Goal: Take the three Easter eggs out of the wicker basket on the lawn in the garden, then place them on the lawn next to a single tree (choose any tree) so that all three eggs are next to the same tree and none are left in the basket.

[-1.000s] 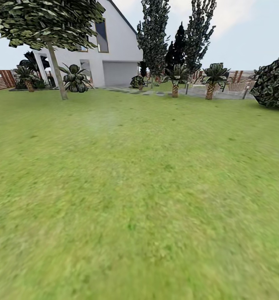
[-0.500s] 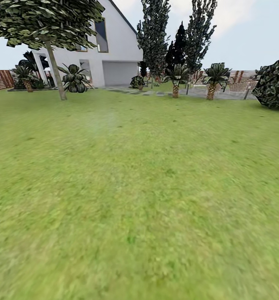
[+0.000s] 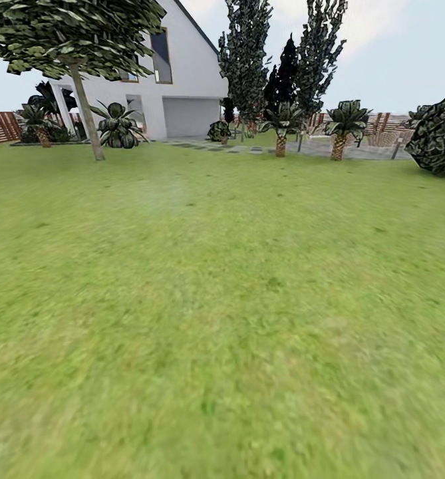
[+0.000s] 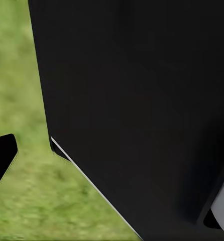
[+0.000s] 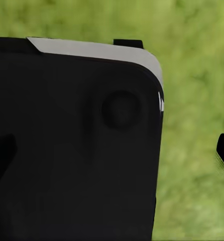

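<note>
Robot in transit across lawn (image 3: 222, 319). Tree (image 3: 82, 86) stands far left, ahead of the white house (image 3: 189, 86); palms (image 3: 340, 130) far right, bush (image 3: 442, 133) at the right edge. From here, no basket or eggs spotted.

Wrist views: dark robot body over grass; a black tip at each frame edge, possibly a finger. End effector states: cannot tell, either arm.

Judgement: turn the base slowly and scan for the basket before committing to a heading.
</note>
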Available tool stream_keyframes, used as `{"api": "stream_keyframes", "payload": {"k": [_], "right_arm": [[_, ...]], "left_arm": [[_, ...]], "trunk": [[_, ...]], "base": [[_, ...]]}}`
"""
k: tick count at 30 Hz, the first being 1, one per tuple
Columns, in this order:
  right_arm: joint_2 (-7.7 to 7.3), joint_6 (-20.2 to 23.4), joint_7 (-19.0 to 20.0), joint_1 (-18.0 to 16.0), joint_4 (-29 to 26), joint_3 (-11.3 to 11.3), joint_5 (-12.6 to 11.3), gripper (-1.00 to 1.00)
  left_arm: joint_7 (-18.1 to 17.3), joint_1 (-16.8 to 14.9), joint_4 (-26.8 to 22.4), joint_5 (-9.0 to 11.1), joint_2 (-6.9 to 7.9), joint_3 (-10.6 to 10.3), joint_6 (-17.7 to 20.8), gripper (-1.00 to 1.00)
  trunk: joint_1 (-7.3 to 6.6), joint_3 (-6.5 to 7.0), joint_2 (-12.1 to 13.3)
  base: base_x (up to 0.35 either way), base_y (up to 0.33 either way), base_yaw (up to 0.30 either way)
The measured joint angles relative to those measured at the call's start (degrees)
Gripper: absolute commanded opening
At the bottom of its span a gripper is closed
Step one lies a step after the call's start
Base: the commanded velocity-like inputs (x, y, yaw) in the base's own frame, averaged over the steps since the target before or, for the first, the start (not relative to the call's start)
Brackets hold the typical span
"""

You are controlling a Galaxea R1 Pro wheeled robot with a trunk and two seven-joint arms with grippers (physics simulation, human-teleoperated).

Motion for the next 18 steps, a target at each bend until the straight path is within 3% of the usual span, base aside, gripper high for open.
{"api": "stream_keyframes", "payload": {"k": [18], "right_arm": [[0.00, 0.0, 0.0, 0.0, 0.0, 0.0, 0.0, 1.00]], "left_arm": [[0.0, 0.0, 0.0, 0.0, 0.00, 0.0, 0.0, 1.00]], "trunk": [[0.00, 0.00, 0.0]], "base": [[0.325, 0.000, 0.000]]}}
